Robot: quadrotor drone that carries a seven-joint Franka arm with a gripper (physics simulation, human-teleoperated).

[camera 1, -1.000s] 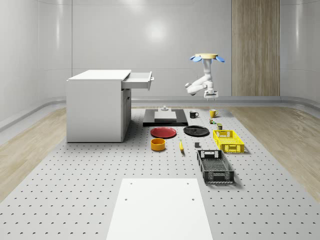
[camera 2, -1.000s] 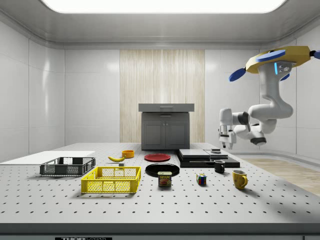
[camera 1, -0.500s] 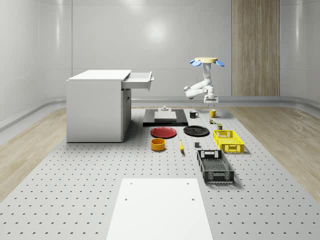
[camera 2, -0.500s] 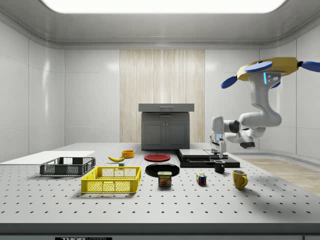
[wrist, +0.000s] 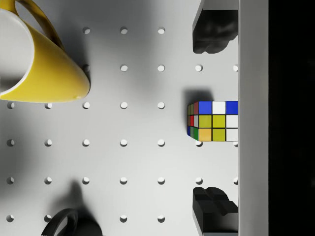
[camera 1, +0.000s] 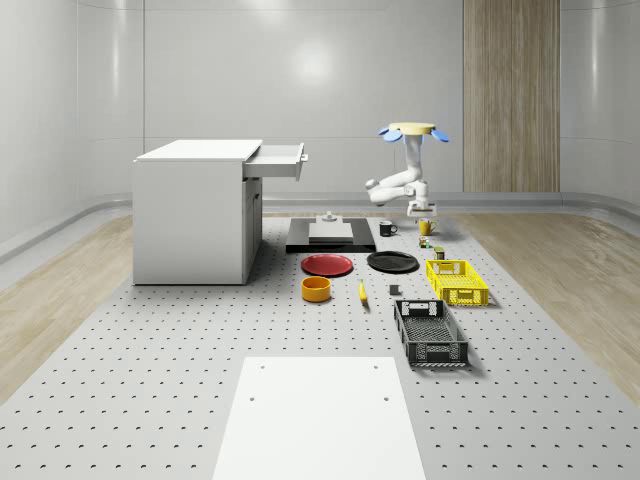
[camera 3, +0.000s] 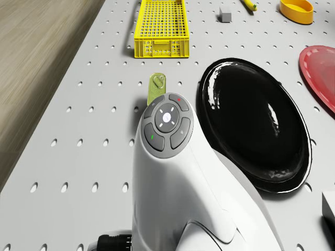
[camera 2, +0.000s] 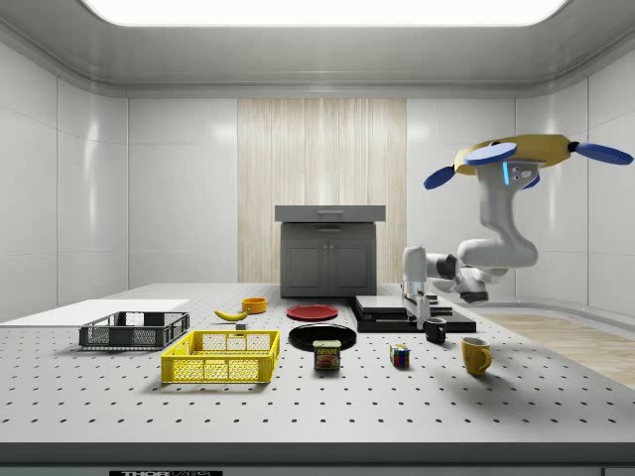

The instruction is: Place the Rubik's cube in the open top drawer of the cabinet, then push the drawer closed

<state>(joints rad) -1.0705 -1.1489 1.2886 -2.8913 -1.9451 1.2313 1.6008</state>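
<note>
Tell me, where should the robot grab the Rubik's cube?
Probably from straight above, pinching two opposite flat sides. The Rubik's cube sits flat on the table, apart from the yellow mug, and the gripper, jaws open, already hangs over it with one finger on either side.

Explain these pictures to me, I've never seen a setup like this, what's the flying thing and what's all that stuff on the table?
It is a simulated drone carrying a robot arm that ends in a two-finger gripper. Two cameras stand off the robot: one looks down on the whole room, one looks from the side. One sits on the drone, one on the wrist. The drone hovers above the pegboard table, near the yellow mug and the black mug. The wrist view looks down between open fingers at the Rubik's cube; nothing is held. The white cabinet has its top drawer open.
</note>
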